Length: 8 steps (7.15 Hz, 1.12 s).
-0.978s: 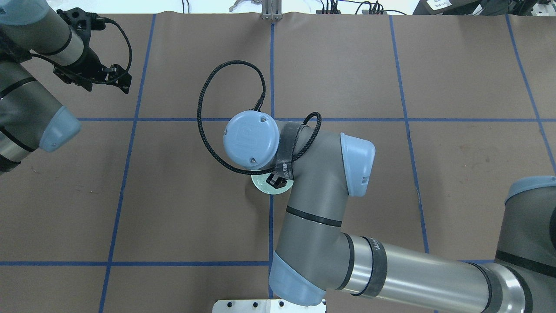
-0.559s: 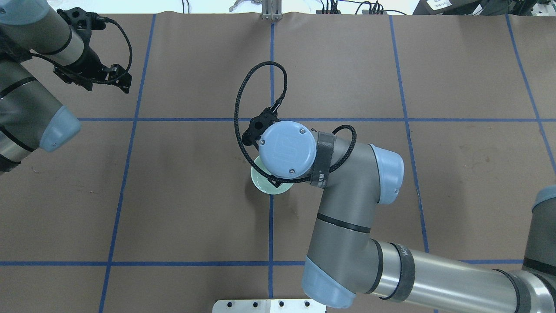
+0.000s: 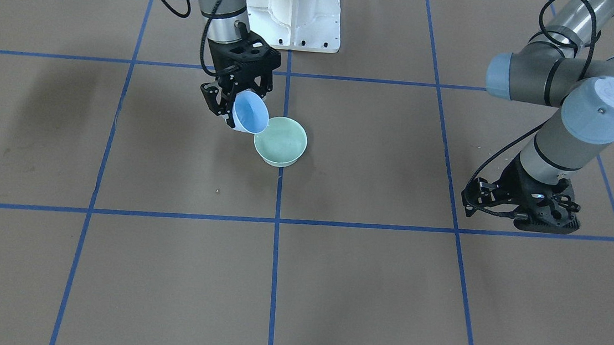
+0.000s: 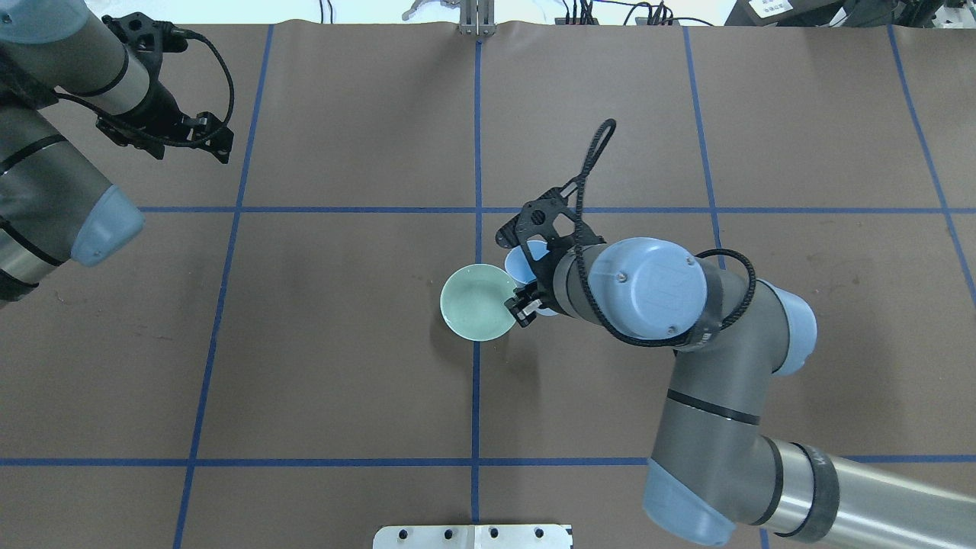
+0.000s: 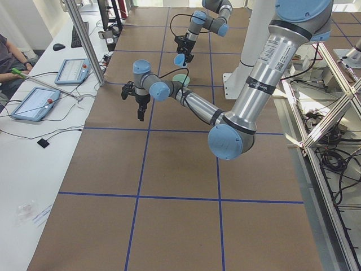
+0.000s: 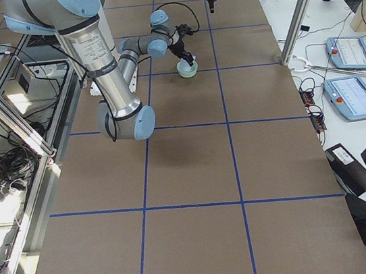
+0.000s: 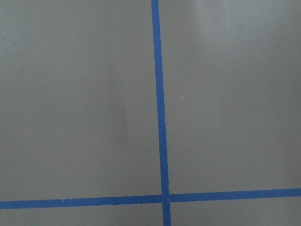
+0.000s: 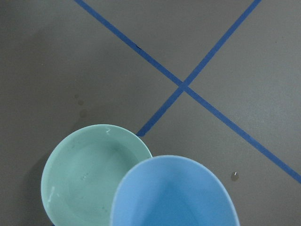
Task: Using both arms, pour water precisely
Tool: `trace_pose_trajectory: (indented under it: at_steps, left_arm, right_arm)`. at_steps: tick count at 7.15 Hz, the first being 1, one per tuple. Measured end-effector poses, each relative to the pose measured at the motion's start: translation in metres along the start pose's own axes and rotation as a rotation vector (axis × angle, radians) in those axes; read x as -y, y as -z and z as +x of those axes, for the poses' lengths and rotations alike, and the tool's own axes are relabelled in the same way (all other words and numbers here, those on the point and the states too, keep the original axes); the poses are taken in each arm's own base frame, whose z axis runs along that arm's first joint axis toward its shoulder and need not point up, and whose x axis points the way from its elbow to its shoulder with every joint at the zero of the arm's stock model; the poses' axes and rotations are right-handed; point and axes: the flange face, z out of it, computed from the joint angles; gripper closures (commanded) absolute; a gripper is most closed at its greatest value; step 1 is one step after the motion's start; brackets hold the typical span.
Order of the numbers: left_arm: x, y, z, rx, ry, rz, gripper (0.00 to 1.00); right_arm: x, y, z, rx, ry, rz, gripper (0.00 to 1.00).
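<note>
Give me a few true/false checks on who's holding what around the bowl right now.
1. The right gripper holds a blue cup tipped toward the green bowl. True.
2. The left gripper grips the green bowl. False: it hangs well away from the bowl, over bare table.
3. The green bowl stands upright on the table. True.
4. The blue cup rests on the table beside the bowl. False: it is held off the table, tilted, its lip at the bowl's rim.
</note>
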Motion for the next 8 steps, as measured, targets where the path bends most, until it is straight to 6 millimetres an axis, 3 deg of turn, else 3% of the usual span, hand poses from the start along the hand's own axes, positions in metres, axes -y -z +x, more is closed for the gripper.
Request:
trace_pose_trajectory:
  at_steps: [1,4,6,8]
  left_arm:
    - [0.001,0.001,0.001,-0.001,0.001,0.002,0.0]
    - [0.002,0.005,0.006,-0.005,0.001,0.008,0.01]
    - [0.002,0.01,0.01,-0.012,0.0,0.018,0.0]
    - [0.001,0.013,0.012,-0.013,0.009,0.027,0.0]
  right_arm:
    - [-0.017,0.002,0.032,0.034,-0.035,0.042,1.0]
    - [-0.099,0.029,0.18,0.094,-0.115,0.12,1.0]
    - [-0.168,0.051,0.259,0.088,-0.147,0.162,1.0]
    - [-0.253,0.049,0.324,0.109,-0.185,0.252,1.0]
